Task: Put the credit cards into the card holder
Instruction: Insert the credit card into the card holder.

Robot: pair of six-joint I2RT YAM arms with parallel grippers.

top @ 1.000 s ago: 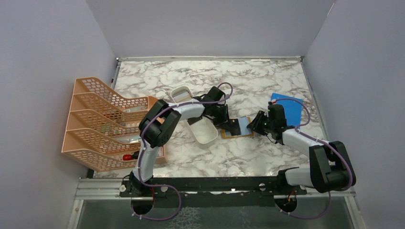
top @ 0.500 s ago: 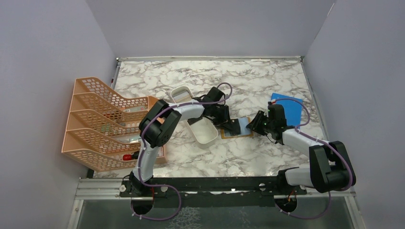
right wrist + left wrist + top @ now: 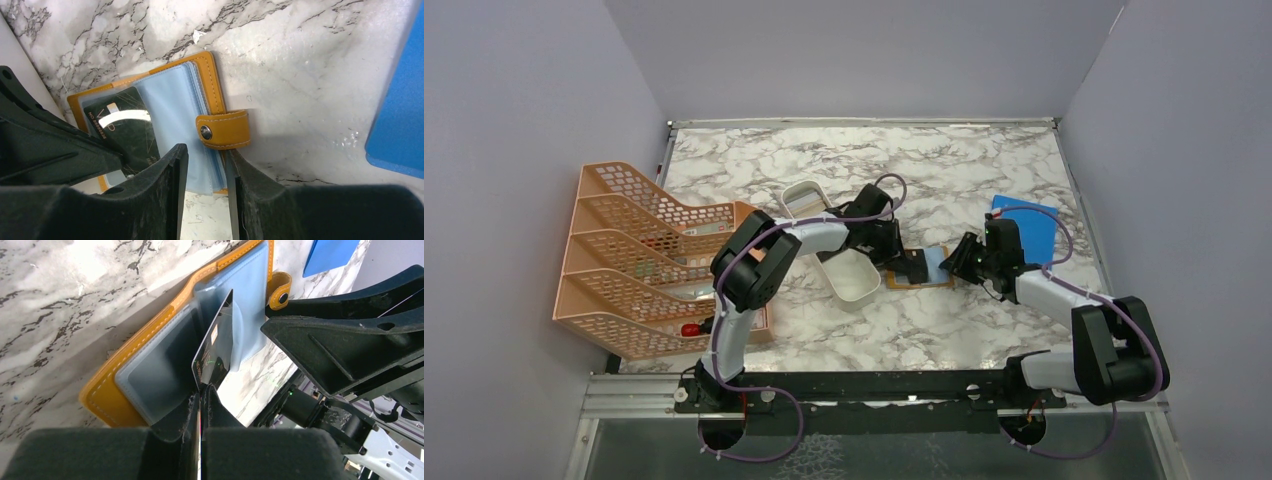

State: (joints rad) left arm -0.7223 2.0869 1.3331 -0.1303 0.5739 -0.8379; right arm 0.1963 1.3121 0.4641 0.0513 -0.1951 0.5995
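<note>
Slip worries me: my left gripper (image 3: 200, 396) pinches a black card (image 3: 215, 352) by its edge, tilted over the open holder (image 3: 100, 385) on the counter (image 3: 50, 315). Beyond, my right gripper (image 3: 205, 152) straddles the holder's edge; I cannot tell if it grips. Missing the pocket (image 3: 245, 310) could bend the card.

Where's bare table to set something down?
Two bare patches on the marble table: the far strip between the back wall and the white trays and blue sheet; the near strip between the card holder and front rail. Crowded: centre, left fingers pinching a black card over the holder, right fingers at its edge. File rack fills the left.
</note>
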